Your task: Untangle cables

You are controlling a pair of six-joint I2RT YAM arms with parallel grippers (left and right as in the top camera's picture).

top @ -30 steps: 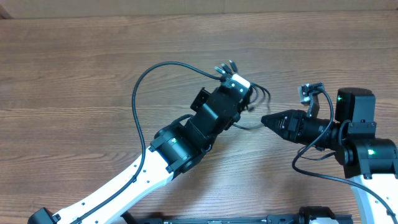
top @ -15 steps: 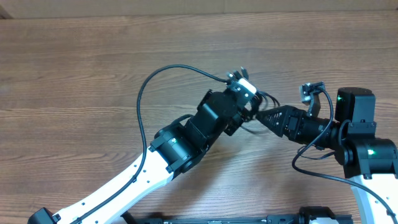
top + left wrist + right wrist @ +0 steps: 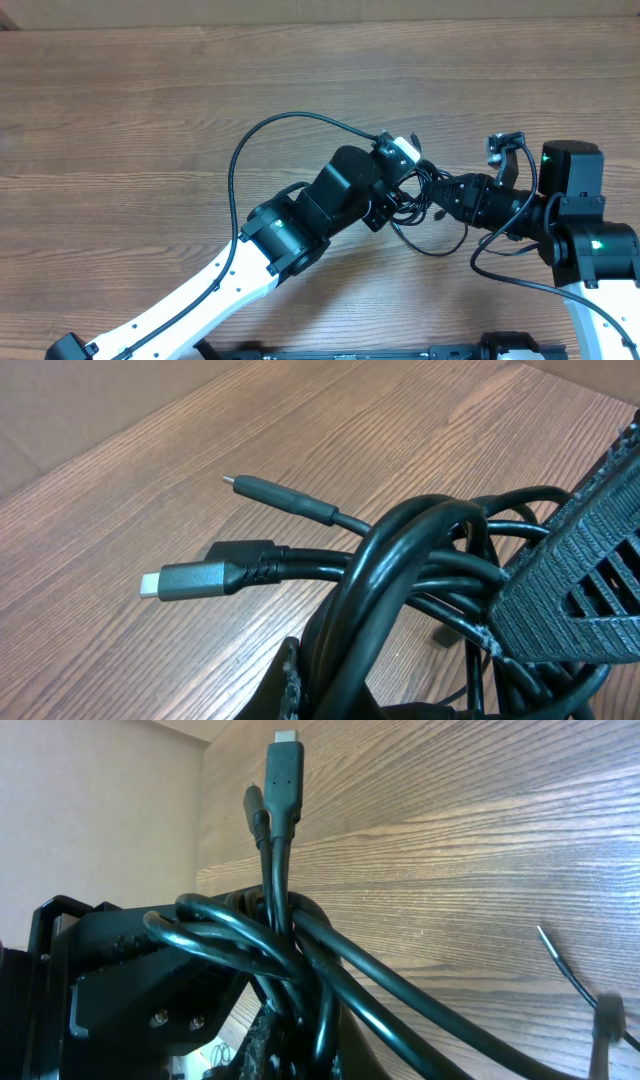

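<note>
While both arms meet right of centre over the desk (image 3: 120, 120), the cables (image 3: 425, 200) sit as one tight clump between the two tool tips. I judge the task barely begun: no cord lies separate on the wood, every strand crosses another, and only a slack loop (image 3: 432, 245) sags out toward the near side. What is left is nearly everything, namely finding one free end, drawing it out through the wraps, and laying each cord apart.

The left tool (image 3: 405, 185) is clenched on the bundle. Its wrist view shows several thick strands running between the right tool's ribbed finger (image 3: 570, 590) on the right and the left tool's own fingers at the lower edge. The right tool (image 3: 445, 192) pushes its tip into the clump from the right, and it is closed on the cables.

From overhead the clump is a dark blot and only small plug ends can be picked out. The left wrist view gives a closer look: a silver-tipped plug (image 3: 190, 578) and a slimmer plug (image 3: 280, 500), both sticking out free on the left. The right wrist view adds how the strands loop round one another just below those ends. Only the overhead shows the thicker wire (image 3: 235, 160) arching over the left arm, which is the rig's own.
</note>
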